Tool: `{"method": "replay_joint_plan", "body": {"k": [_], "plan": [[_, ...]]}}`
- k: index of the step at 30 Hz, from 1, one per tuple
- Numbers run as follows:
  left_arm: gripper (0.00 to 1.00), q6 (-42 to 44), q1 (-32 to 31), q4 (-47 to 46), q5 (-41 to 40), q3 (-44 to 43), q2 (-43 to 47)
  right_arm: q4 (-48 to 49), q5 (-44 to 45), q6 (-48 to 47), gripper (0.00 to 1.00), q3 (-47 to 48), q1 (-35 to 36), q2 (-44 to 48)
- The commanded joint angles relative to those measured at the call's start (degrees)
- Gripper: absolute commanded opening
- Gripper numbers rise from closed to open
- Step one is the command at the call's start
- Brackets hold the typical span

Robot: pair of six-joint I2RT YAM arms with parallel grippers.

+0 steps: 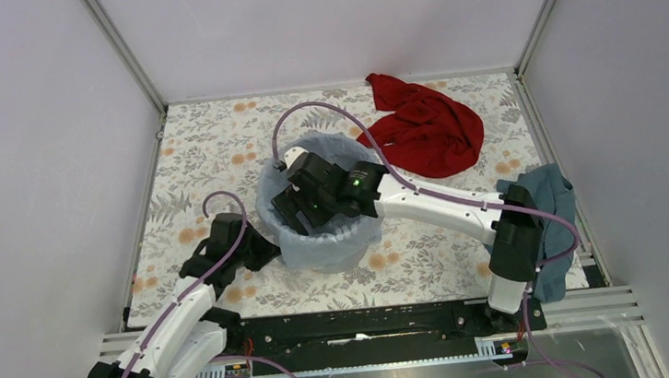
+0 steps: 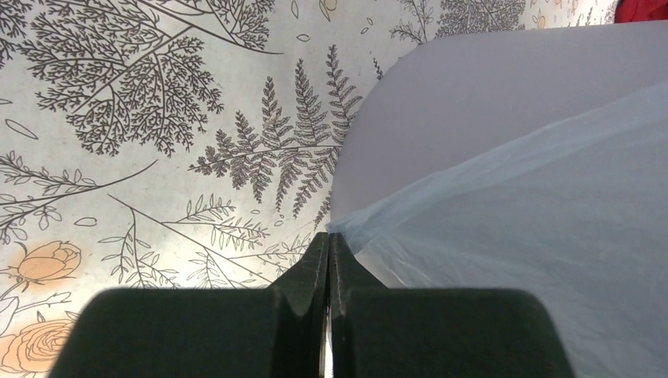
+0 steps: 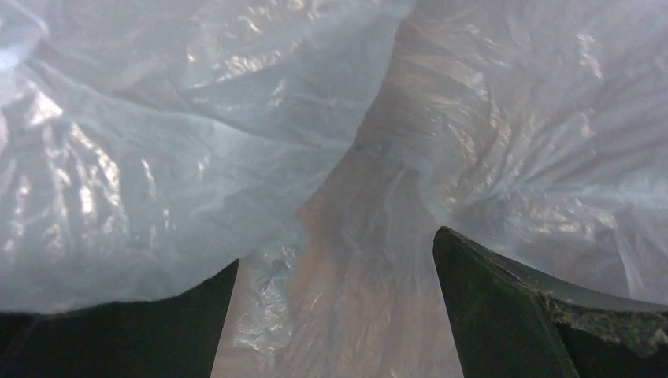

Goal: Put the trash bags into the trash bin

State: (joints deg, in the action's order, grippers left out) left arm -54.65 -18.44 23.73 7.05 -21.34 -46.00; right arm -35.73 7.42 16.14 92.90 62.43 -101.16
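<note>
The light-grey trash bin [image 2: 473,102] stands mid-table, and the pale-blue trash bag [image 1: 332,245] lines it and drapes over its rim. My right gripper [image 1: 298,207] reaches down into the bin's mouth. In the right wrist view it [image 3: 337,248] is open, with crinkled bag film [image 3: 157,157] all around and nothing between the fingers. My left gripper [image 1: 258,252] sits low against the bin's left side. Seen from the left wrist it [image 2: 329,236] is shut, and a stretched corner of the bag [image 2: 551,236] runs right into its fingertips.
A red cloth [image 1: 427,129] lies at the back right of the floral table. A dark teal cloth [image 1: 550,205] hangs by the right arm's base at the right edge. White walls close in the table on three sides.
</note>
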Motion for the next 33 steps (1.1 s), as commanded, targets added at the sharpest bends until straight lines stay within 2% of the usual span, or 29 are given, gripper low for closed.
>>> {"method": "replay_joint_plan", "body": {"k": [1,3,9,13,16,19,21,25,29,33], "plan": [[0.00,1.07,-0.16,0.45,-0.65,-2.94,1.44,4.74,-4.05,2.13,1.00,-1.05,-0.15,-0.80],[0.00,1.45,-0.13,1.24,-1.02,-3.21,1.89,3.53,-3.44,2.33,1.00,-0.51,-0.44,0.51],[0.00,1.54,-0.12,1.64,-1.75,-2.56,2.35,-4.34,9.34,-1.25,1.00,4.02,-0.47,8.13],[0.00,1.31,-0.15,1.64,-2.29,-2.41,2.43,-3.79,12.48,-3.06,1.00,4.22,-1.90,10.50],[0.00,1.20,-0.11,1.69,-2.41,-2.56,2.90,-2.28,12.08,-3.19,0.98,4.94,-3.53,8.53],[0.00,0.99,-0.12,2.37,-2.48,-2.94,3.37,-0.55,12.22,-3.11,0.79,6.07,-3.81,4.61],[0.00,0.80,-0.11,2.46,-2.41,-3.02,3.78,0.12,12.21,-2.50,0.72,7.04,-3.86,1.50],[0.00,0.41,-0.11,2.68,-2.28,-3.22,3.98,0.23,10.53,0.14,0.71,6.93,-3.71,-3.79],[0.00,0.01,-0.19,2.92,-2.64,-3.18,3.69,5.48,8.89,3.07,0.73,0.95,-3.29,-5.27],[0.00,-0.12,-0.11,2.28,-2.73,-2.75,3.84,10.09,8.00,4.64,0.67,-3.95,-3.28,-6.83]]}}
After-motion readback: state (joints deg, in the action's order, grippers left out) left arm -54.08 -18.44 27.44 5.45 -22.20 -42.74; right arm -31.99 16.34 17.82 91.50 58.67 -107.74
